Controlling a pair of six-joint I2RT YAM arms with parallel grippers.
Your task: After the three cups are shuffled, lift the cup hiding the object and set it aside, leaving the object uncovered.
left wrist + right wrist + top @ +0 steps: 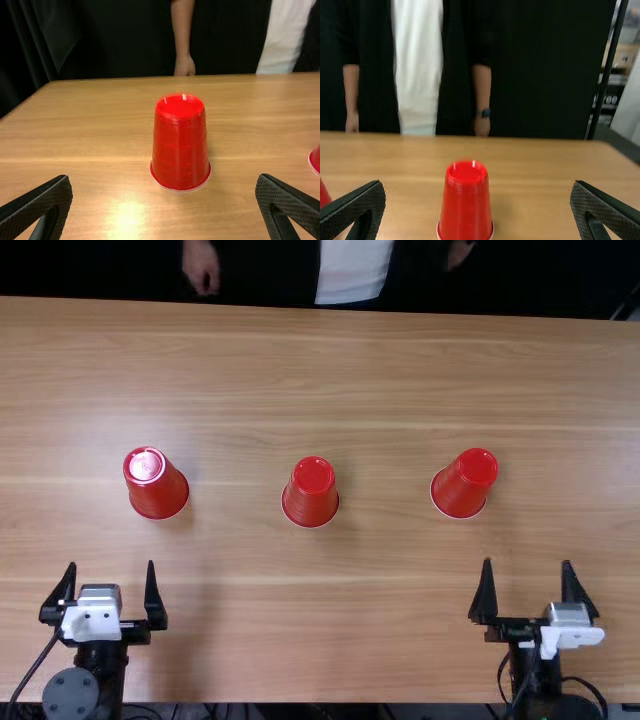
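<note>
Three red plastic cups stand upside down in a row across the middle of the light brown wooden table [320, 370], well apart from one another. The left cup [155, 483] sits in front of the left arm, the middle cup [311, 492] lies near the table's centre line, and the right cup [464, 483] sits in front of the right arm. All three rest rim-down on the wood with their closed bases up. None shows what it covers, so it cannot be told which cup hides the object.

The left gripper [110, 570] hovers near the table's near edge, short of the left cup and not touching it. Its two flat black fingers [40, 205] are spread wide and hold nothing; in the left wrist view the cup stands upright between and beyond them. The right gripper [526, 570] is likewise at the near edge, short of the right cup, its fingers [605, 207] spread wide and empty.
</note>
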